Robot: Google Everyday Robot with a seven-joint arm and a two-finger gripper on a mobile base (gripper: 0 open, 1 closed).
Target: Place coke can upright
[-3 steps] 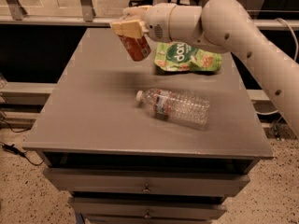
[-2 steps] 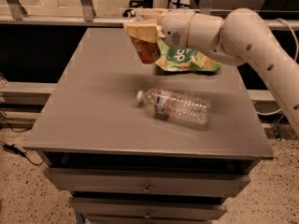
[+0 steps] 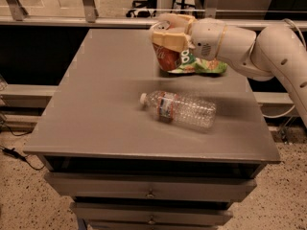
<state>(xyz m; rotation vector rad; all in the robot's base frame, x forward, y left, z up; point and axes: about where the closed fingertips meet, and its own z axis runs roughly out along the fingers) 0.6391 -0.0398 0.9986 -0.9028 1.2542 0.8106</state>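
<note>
Gripper (image 3: 167, 44): I see it at the far side of the counter (image 3: 96, 109).
Fingers (image 3: 176, 38): closed around the coke can (image 3: 166, 60).
Green bag (image 3: 206, 66): just beside it.

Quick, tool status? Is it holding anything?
Tool: closed on the coke can, at the far side of the table, right by the green snack bag.

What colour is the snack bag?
Green and white, camera view; snack bag lies behind the coke can in the gripper, far right.
</note>
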